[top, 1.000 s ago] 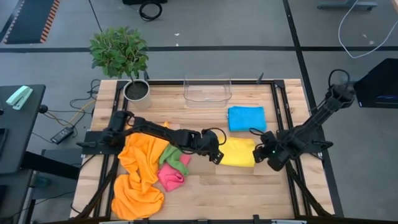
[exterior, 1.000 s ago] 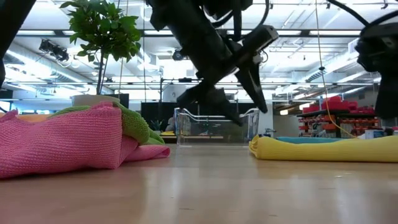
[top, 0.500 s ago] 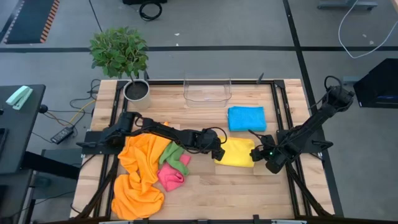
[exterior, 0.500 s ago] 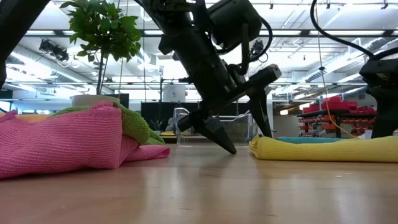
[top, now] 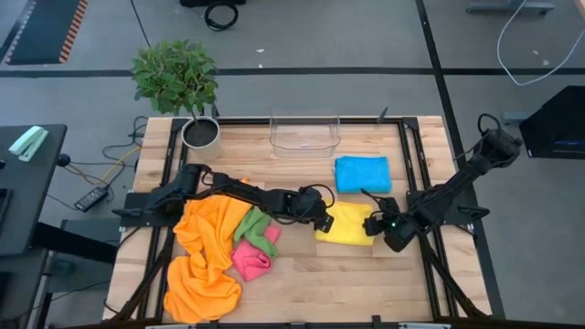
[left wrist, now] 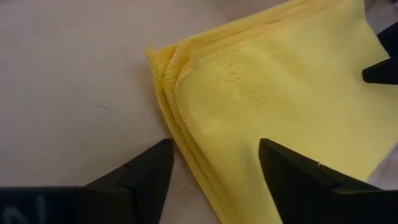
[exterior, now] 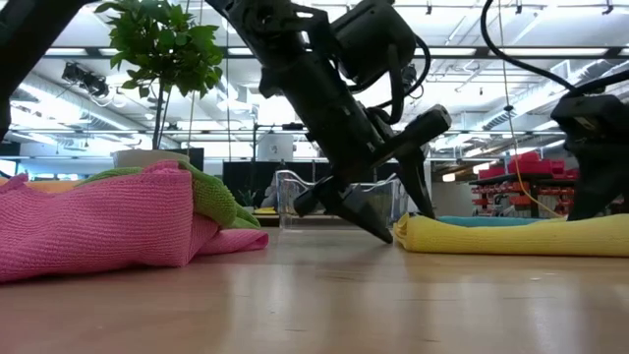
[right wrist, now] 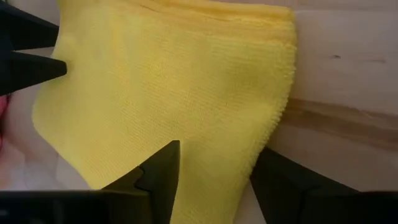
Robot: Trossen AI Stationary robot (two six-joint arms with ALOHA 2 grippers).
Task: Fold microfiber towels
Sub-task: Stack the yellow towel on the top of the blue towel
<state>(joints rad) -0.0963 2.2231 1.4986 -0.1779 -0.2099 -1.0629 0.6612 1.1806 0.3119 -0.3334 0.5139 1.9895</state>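
Table | both claws closer to yellow towel edges | jaws apart

One folded towel lies on the bench between the left fingers and the right fingers, each pair straddling an opposite edge. Behind the right fingers lies another folded towel. Left of the left fingers sits the loose towel heap, and farther back the bin.

Both grippers flank folded yellow towel.
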